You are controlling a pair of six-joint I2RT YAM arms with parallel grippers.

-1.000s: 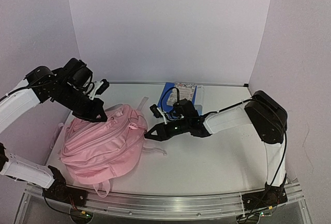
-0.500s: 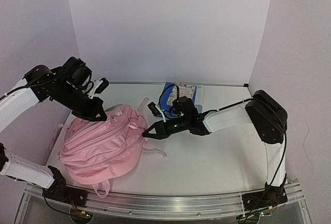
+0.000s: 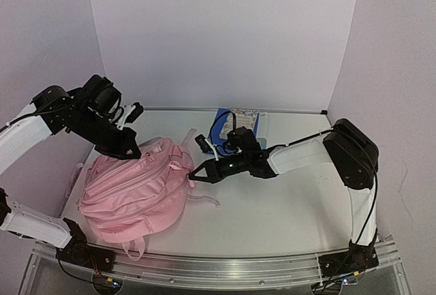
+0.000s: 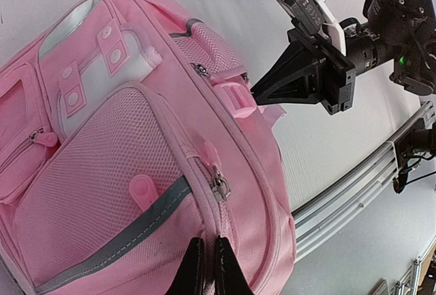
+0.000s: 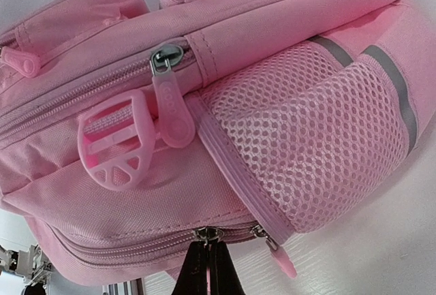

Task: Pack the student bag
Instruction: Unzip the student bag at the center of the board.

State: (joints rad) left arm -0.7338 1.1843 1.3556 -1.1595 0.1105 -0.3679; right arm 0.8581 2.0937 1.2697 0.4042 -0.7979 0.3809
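Note:
The pink student bag lies flat on the left of the table, pockets up. My left gripper rests on its far upper edge. In the left wrist view the gripper is shut, pinching the bag fabric just below a metal zipper slider. My right gripper meets the bag's right edge. Seen from the right wrist, it is shut on a pink zipper pull hanging from the slider of the bag's main zip, which looks closed.
A blue book with a patterned one on top lies at the back, behind the right arm. A loose pink strap trails from the bag onto the table. The metal rail runs along the near edge.
My right gripper has crept left to the bag's edge and its jaws have closed on the zipper pull. The left arm and the bag have stayed put.

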